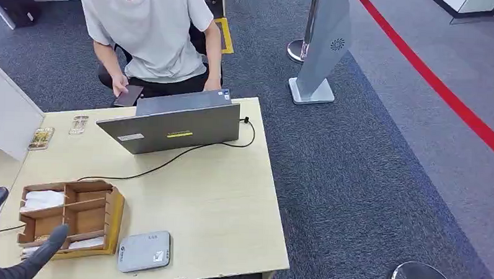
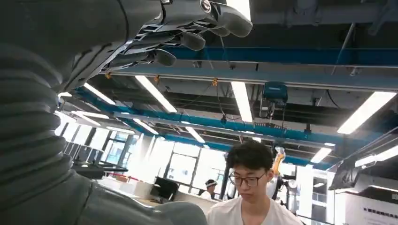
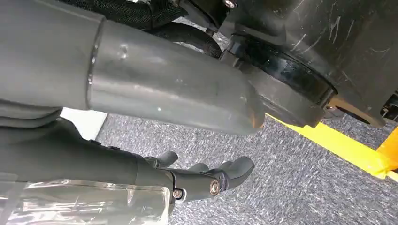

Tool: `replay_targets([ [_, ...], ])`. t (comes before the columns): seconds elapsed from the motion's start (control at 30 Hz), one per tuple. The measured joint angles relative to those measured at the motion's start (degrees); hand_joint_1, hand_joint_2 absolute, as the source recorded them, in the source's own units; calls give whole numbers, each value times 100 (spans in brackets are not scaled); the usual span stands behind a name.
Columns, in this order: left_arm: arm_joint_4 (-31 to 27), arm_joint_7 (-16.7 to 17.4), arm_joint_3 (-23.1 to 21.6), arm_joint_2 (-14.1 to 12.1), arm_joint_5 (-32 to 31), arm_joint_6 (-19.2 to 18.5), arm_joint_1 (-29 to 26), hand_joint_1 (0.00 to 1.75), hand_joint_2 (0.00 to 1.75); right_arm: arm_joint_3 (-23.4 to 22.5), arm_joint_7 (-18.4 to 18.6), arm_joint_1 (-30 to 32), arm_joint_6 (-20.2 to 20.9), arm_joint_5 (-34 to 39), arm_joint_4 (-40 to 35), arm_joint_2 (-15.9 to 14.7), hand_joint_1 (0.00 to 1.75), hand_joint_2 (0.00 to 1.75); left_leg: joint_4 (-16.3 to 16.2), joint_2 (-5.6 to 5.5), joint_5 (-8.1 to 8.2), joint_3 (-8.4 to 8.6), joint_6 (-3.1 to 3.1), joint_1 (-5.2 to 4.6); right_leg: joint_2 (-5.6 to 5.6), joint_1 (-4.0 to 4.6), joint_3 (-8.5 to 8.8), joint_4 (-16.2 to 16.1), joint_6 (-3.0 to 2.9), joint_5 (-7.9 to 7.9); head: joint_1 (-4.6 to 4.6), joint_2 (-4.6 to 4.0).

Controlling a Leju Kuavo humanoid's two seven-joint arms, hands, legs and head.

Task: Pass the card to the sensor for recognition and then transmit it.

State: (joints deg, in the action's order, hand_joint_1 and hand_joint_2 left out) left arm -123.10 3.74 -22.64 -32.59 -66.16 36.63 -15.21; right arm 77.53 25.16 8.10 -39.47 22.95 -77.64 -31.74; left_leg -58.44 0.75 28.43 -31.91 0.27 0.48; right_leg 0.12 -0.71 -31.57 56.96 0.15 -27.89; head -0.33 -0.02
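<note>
A cardboard organiser box stands at the table's front left, with white cards lying in its compartments. A flat grey sensor lies just to its right, near the table's front edge. My left hand is at the table's front-left corner, beside the box, fingers apart and holding nothing. In the left wrist view its fingers point up at the ceiling. My right hand hangs over grey carpet, with its fingers loosely extended and nothing in them.
A grey laptop stands at the table's far side, its black cable trailing across the top. A person sits behind it holding a phone. A white partition stands at the left. A sign stand is on the carpet to the right.
</note>
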Motion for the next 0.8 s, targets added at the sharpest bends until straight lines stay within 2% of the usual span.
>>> replay_targets([
  [0.4, -2, 33, -28, -2, 44, -40, -7, 0, 175, -4, 2, 0, -2, 0, 0, 0, 0, 0, 0, 0, 0, -2, 0, 0, -2, 0, 3, 1, 0, 0, 0, 0],
  [0.43, 0, 273, -28, -39, 288, -319, -98, 0, 175, -4, 59, -7, 0, 4, 0, 0, 0, 0, 0, 0, 1, -1, 0, 1, -2, 0, 4, 1, 0, 0, 2, 0],
  [0.47, 0, 701, -26, -116, 620, -771, -246, 0, 175, -4, 118, -44, 0, 46, 9, 2, 0, 0, 1, 6, 3, 2, -1, 1, 6, 0, 4, 1, 0, -1, 4, 0],
  [0.5, 7, 1252, -11, -221, 934, -1421, -393, 0, 175, 7, 153, -77, 4, 99, 37, 9, 0, 0, 1, 9, 3, 7, -1, 0, 10, 0, 4, 1, -1, -1, 2, 0],
  [0.57, 174, 1746, 55, -402, 1252, -2217, -730, 0, 175, 15, 168, -142, 7, 173, 122, 46, 0, 0, 2, 19, 4, 3, -2, 5, 18, 4, -4, 1, -1, 0, -13, 0],
  [0.67, 306, 1849, 61, -577, 1521, -2216, -1028, 0, 175, 63, 192, -266, 7, 243, 232, 98, 0, 0, 1, 4, 1, 0, -4, 10, 2, 13, -4, 0, -3, -3, -9, 0],
  [0.8, 311, 1856, 63, -577, 1528, -2216, -1042, 0, 175, 66, 192, -272, 7, 245, 238, 101, 0, 0, 1, 3, 1, 0, -4, 10, 2, 13, -4, 0, -3, -3, -11, 0],
])
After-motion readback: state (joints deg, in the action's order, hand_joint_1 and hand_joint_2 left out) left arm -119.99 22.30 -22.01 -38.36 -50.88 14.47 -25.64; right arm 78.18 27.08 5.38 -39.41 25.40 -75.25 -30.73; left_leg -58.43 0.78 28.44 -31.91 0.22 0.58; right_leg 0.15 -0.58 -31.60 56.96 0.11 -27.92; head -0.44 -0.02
